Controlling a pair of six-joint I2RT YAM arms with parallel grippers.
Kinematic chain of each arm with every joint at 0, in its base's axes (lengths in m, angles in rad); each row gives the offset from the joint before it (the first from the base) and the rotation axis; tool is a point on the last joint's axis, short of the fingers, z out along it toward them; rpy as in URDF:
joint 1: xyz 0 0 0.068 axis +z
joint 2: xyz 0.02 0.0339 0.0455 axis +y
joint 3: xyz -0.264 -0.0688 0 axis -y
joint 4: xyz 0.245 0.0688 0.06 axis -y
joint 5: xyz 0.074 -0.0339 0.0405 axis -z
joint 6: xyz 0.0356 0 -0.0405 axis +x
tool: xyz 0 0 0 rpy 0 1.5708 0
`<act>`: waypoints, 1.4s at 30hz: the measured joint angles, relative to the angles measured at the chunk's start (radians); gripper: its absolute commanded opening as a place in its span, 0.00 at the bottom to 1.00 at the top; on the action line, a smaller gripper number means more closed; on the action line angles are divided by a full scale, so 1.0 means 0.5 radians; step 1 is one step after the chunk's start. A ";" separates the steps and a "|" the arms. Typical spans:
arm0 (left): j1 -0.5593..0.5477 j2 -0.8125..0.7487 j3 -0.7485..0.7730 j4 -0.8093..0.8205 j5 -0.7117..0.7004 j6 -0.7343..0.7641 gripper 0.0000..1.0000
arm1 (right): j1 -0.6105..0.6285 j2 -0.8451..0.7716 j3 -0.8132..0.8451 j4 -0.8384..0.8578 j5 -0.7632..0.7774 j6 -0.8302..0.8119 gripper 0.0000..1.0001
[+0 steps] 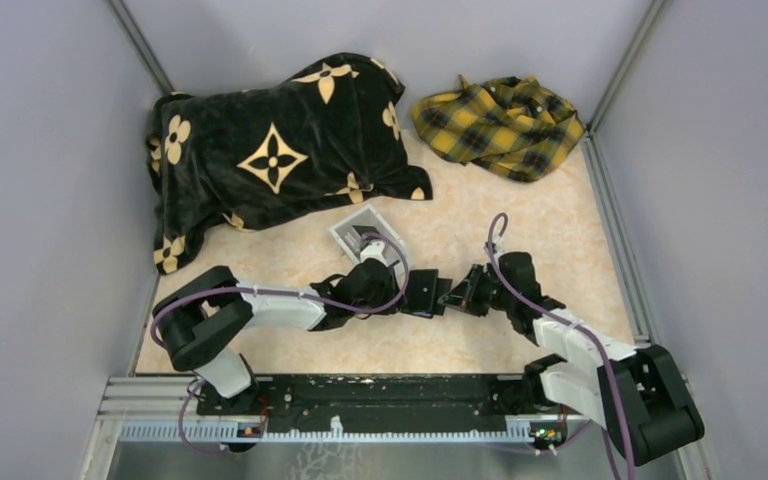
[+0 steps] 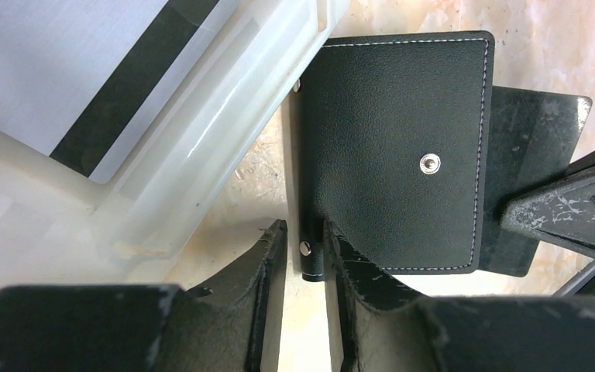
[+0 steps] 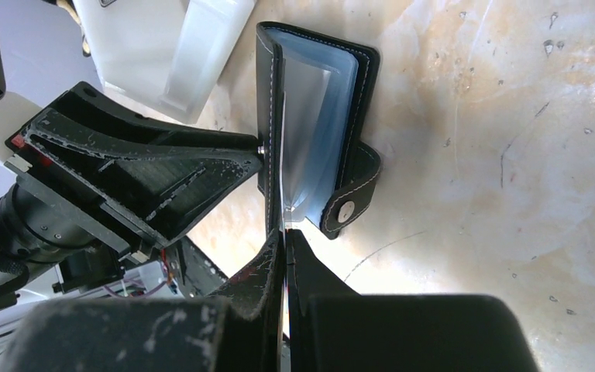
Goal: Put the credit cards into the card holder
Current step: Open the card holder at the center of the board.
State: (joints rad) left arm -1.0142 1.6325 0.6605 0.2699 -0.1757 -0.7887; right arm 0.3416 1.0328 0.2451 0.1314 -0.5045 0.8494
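Note:
The black card holder (image 2: 403,147) lies slightly open, snap side up, between both grippers (image 1: 428,293). My left gripper (image 2: 304,227) grips its riveted spine edge, one finger on each side. From the other side, my right gripper (image 3: 285,232) is shut on a thin dark credit card (image 2: 531,139). That card is partly slid in under the cover, among the clear inner sleeves (image 3: 310,132). A pale credit card (image 2: 70,77) with a black stripe lies in the clear-white box (image 2: 225,147) just left of the card holder.
The clear-white box (image 1: 365,232) sits just behind the left gripper. A black blanket with tan flowers (image 1: 270,150) fills the back left, and a yellow plaid cloth (image 1: 500,125) lies at the back right. Grey walls enclose the table on three sides.

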 measured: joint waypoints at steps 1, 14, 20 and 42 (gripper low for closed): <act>0.000 -0.005 -0.006 0.001 0.000 -0.007 0.31 | 0.000 0.011 0.000 0.014 -0.005 0.000 0.00; -0.015 -0.184 -0.138 -0.104 -0.092 -0.108 0.32 | 0.000 0.093 -0.005 0.105 -0.011 -0.023 0.00; -0.023 -0.298 -0.221 -0.172 -0.190 -0.175 0.33 | 0.000 0.163 -0.006 0.172 -0.022 -0.024 0.00; -0.024 -0.310 -0.227 -0.182 -0.217 -0.202 0.40 | 0.077 0.359 -0.021 0.421 -0.072 0.011 0.00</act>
State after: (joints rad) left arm -1.0260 1.4776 0.5468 0.1791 -0.2844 -0.8898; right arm 0.3801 1.2125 0.2344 0.3420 -0.5407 0.8551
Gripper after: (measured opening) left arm 0.361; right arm 0.008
